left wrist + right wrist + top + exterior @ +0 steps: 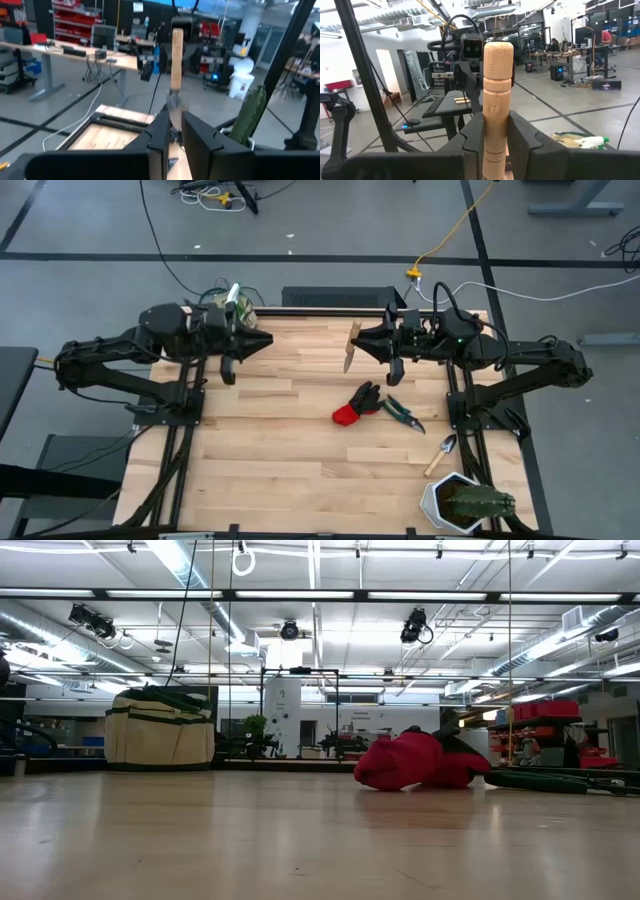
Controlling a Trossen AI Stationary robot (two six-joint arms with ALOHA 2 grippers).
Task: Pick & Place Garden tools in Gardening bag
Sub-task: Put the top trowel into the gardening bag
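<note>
Right gripper [362,341] raised above the rear middle of the tabletop [270,470], clamped on the wooden handle of a hand trowel [351,345], handle standing upright between the fingers [472,135] in the right wrist view, metal blade hanging toward the tabletop in the high view. Left gripper [262,341] held aloft over the rear left of the tabletop, facing the right one across a gap, fingers [160,135] drawn narrow with only a thin slit between them and nothing gripped. Gardening bag [232,307] at the rear left edge, mostly hidden under the left arm from above, seen as a beige rounded bag with green trim in the low view [160,730], a white bottle with a green top lying beside it in the right wrist view. Red-and-black glove [358,404] lying flat near the middle of the tabletop, dark-handled pruning shears [402,413] just beside it on the right. 2nd wooden-handled trowel [441,454] farther toward the front right, near the white pot with a cactus [462,502] at the front right corner.
</note>
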